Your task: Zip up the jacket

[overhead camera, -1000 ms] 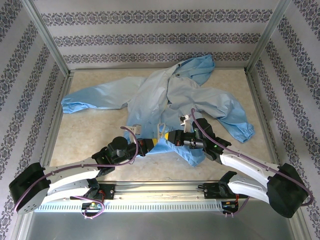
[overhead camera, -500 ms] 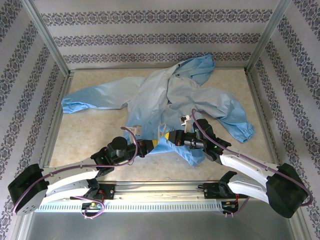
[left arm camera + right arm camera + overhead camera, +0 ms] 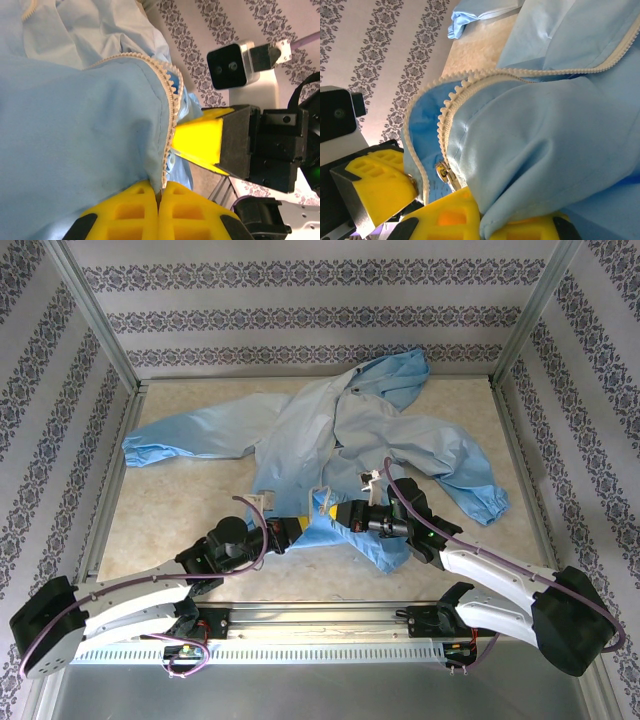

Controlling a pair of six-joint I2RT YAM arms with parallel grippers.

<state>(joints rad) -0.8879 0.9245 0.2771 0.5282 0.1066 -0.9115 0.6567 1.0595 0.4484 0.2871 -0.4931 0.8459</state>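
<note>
Jacket (image 3: 340,430) hem clamped, left hand (image 3: 298,527) shut on the zipper edge

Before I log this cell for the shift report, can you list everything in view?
jacket: one, light blue, hooded, spread across the middle of the table, sleeves out to both sides
zipper teeth: two pale whitish rows, along the jacket's front edges, not joined
zipper slider: one, looks metallic, low on the teeth by the right jaws
table: one, beige marbled top
walls: white with dark floral stripes, on three sides
frame posts: two, silver metal, at the back corners
left arm: white and black, purple cable
right arm: same colours
left jaws: yellow, shut on the jacket's zipper edge
right jaws: yellow, shut on the jacket's hem
</note>
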